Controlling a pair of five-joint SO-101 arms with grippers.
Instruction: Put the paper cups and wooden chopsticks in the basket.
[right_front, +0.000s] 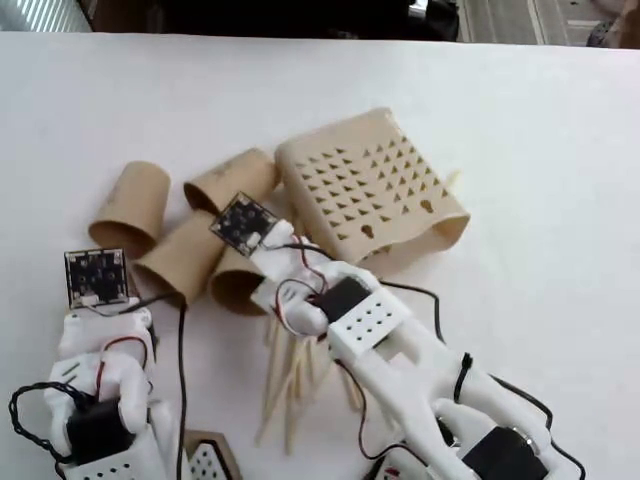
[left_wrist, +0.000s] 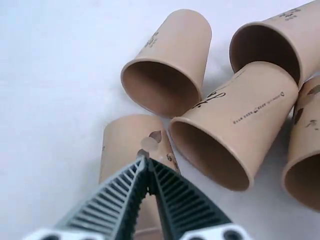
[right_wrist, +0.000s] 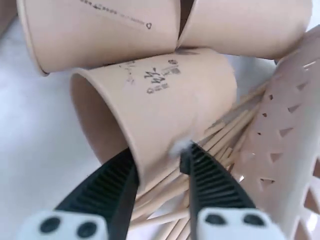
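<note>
Several brown paper cups lie on their sides left of the overturned perforated basket (right_front: 372, 185). A bundle of wooden chopsticks (right_front: 295, 375) fans out on the table in front of them. My right gripper (right_wrist: 155, 152) is open, one finger at the mouth and one on the outer wall of a cup (right_wrist: 160, 95) that rests on the chopsticks (right_wrist: 220, 135) beside the basket (right_wrist: 290, 130). In the high view that gripper (right_front: 270, 285) sits at the nearest cup (right_front: 235, 288). My left gripper (left_wrist: 145, 165) is shut and empty, just above a lying cup (left_wrist: 125, 142); other cups (left_wrist: 170, 65) (left_wrist: 235, 125) lie beyond.
The left arm (right_front: 100, 390) stands at the front left, the right arm (right_front: 420, 380) crosses from the front right, both trailing black cables. A small brown object (right_front: 205, 455) lies at the front edge. White table (right_front: 540, 300) stretches right of the basket and along the back.
</note>
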